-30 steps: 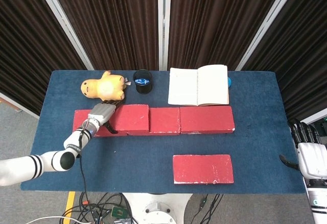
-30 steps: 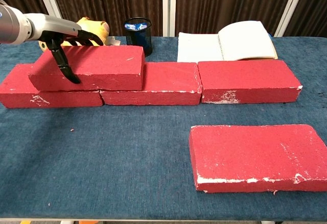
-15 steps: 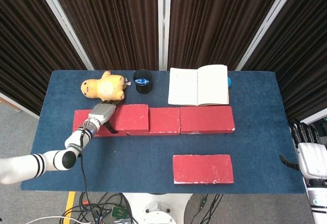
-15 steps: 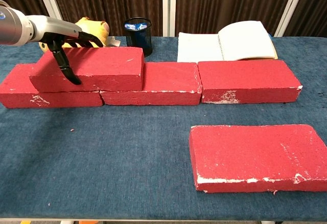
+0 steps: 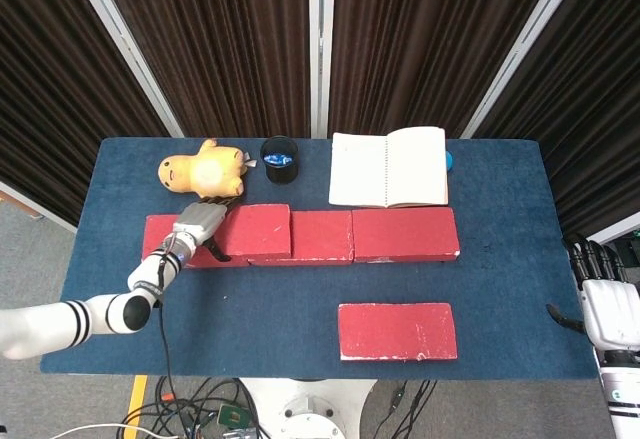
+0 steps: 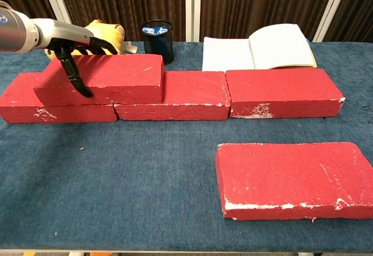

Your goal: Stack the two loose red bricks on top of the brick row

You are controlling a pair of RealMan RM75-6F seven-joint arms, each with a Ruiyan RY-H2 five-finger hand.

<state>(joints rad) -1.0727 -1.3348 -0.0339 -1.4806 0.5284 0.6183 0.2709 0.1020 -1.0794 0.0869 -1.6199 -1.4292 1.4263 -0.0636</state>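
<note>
The first loose brick [image 6: 99,79] lies on the left end of the brick row [image 6: 280,93], gripped across its width by the left robot hand [image 6: 73,49]; the second loose brick [image 6: 291,174] lies flat near the bench [image 6: 145,180] front, well apart. Both appear rigid, rough and probably heavy, best grasped across the long edges. The right robot hand [image 5: 605,294] hangs spread off the bench; a plush toy [image 5: 203,171], cup [image 5: 280,159] and notebook [image 5: 390,166] stand behind the row, unobstructive.

1. Red bricks [image 6: 294,177] look rough and matt, with chalky white scuffs along the edges.
2. Tabletop [image 6: 145,180] has a fuzzy blue cloth cover.
3. Notebook [image 5: 388,167] is plain matt paper.
4. Yellow toy [image 5: 203,171] looks soft, plush-ish.
</note>
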